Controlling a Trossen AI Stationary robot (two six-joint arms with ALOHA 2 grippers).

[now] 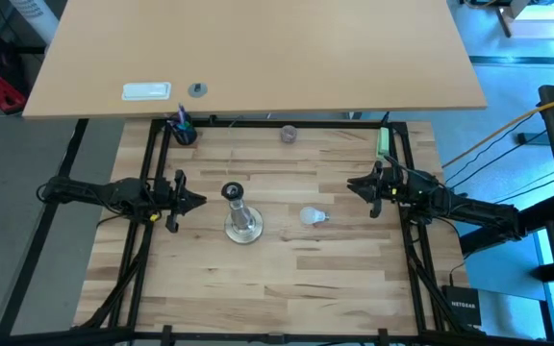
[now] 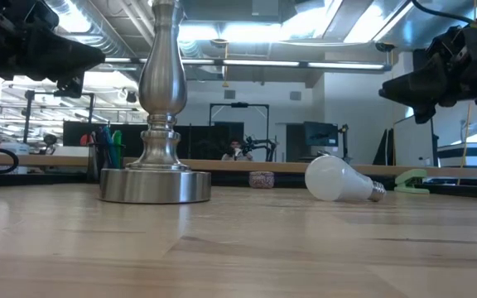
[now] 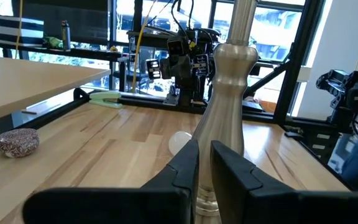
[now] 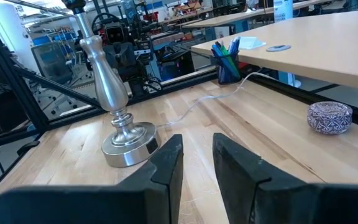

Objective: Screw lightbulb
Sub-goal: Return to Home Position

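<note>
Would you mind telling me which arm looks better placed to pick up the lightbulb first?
Probably the right. The lightbulb lies on its side between the stand and the right tool, nothing in between. The left tool sits beyond the stand, which blocks its direct path.

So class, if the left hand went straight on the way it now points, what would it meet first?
Most likely the silvery lamp stand: the left hand points at its stem. The lightbulb lies beyond, off to one side. Depth is uncertain.

I count one lightbulb (image 1: 310, 216), one silvery lamp stand (image 1: 241, 223), one purplish-grey round object (image 1: 288, 135), one pen cup (image 1: 184, 132), one green clip (image 1: 383, 141), and my two arms.
</note>
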